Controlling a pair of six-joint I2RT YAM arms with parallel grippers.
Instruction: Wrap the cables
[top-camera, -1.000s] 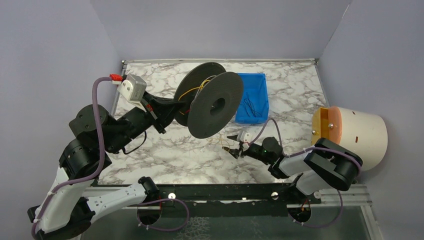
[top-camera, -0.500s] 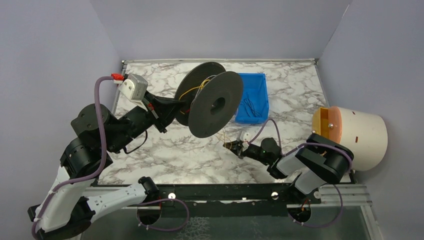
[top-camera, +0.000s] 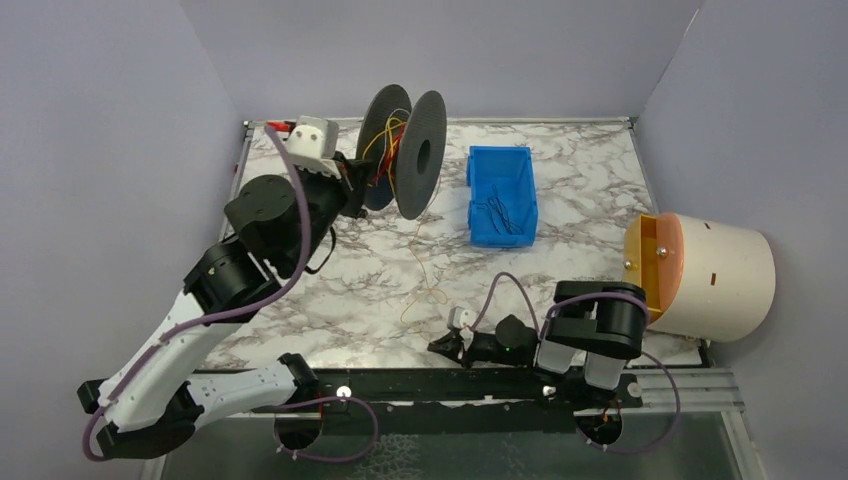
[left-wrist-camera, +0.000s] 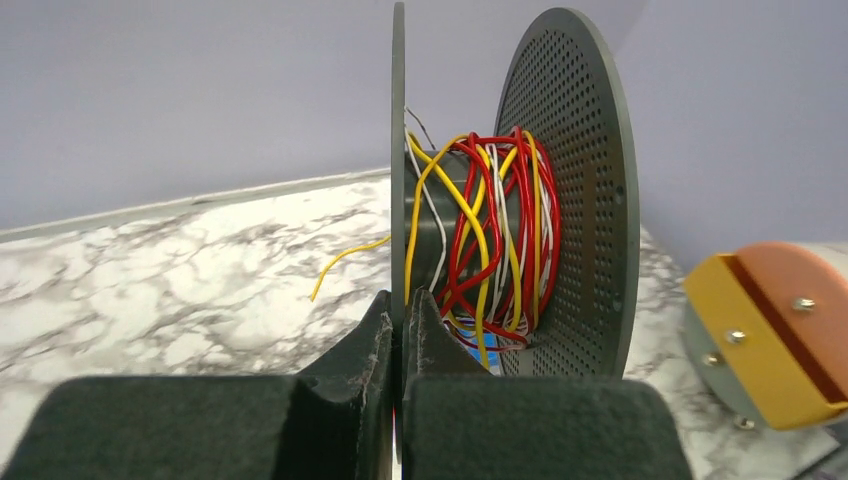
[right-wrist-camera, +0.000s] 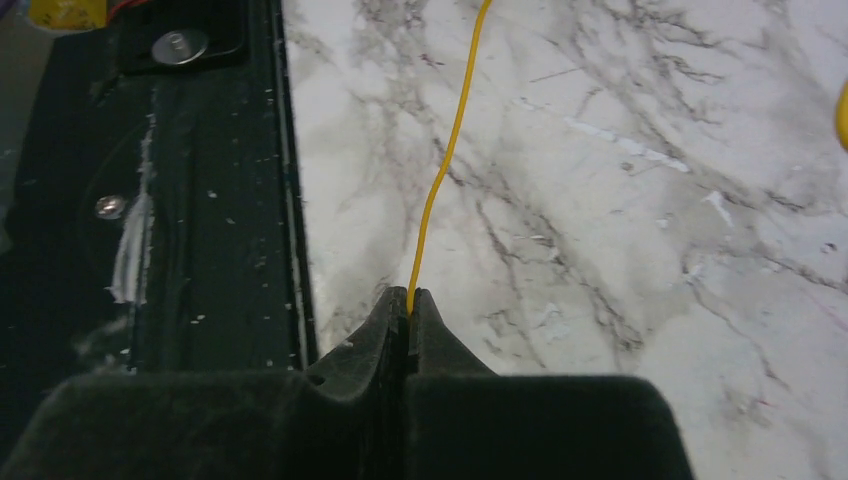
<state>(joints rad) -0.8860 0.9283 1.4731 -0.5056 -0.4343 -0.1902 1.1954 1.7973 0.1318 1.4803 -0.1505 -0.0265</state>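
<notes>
A black two-disc spool (top-camera: 420, 155) hangs upright over the table's back, edge-on to the camera. Red, yellow and white cables (left-wrist-camera: 490, 230) are wound on its core between the perforated discs (left-wrist-camera: 570, 200). My left gripper (left-wrist-camera: 398, 325) is shut on the rim of the left disc; from above it (top-camera: 365, 183) sits at the spool's left. One yellow cable (top-camera: 418, 245) runs from the spool down across the marble, with a small loop, to my right gripper (top-camera: 438, 347) at the near edge. That gripper (right-wrist-camera: 408, 298) is shut on the yellow cable (right-wrist-camera: 445, 170).
A blue bin (top-camera: 473, 200) with thin dark cables (top-camera: 505, 212) in it stands right of the spool. A cream drum with an orange and yellow end (top-camera: 715, 275) lies at the right edge. The black rail (top-camera: 450, 385) borders the near edge, beside my right gripper.
My left arm swung the spool back, turning it edge-on. My right gripper shut on the yellow cable and drew it toward the table's near edge.
</notes>
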